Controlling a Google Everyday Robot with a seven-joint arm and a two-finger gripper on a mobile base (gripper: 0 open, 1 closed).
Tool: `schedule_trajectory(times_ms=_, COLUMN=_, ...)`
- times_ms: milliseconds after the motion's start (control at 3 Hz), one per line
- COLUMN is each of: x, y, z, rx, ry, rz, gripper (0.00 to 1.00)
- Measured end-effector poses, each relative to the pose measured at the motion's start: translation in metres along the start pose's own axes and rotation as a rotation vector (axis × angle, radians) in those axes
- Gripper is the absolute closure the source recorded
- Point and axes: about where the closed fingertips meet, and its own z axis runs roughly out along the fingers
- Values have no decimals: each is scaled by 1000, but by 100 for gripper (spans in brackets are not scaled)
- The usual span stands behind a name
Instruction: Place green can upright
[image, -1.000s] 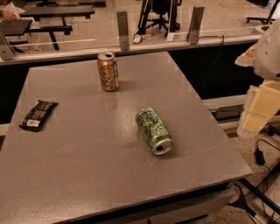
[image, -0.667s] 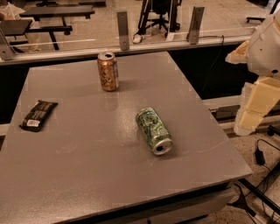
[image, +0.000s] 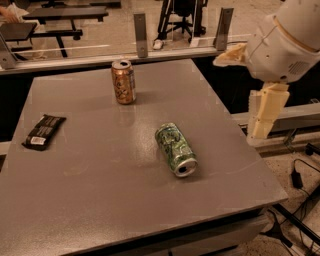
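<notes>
The green can (image: 175, 149) lies on its side near the middle of the grey table (image: 90, 190), its silver top pointing toward the front right edge. My gripper (image: 265, 113) hangs off the white arm at the right, beyond the table's right edge, above and to the right of the can and apart from it. It holds nothing that I can see.
An orange-brown can (image: 123, 81) stands upright at the back of the table. A dark snack packet (image: 43, 131) lies at the left edge. A rail with metal posts (image: 140, 28) runs behind the table. Cables (image: 300, 175) lie on the floor at the right.
The arm and gripper have moved in from the right edge, further left, closer to the table. The cans and the packet have not moved.
</notes>
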Motion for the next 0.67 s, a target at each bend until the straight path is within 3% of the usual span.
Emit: schedule_trajectory(times_ms=667, x=-38, y=-9, z=28, rx=-29, ry=-96, rz=-411, gripper=0)
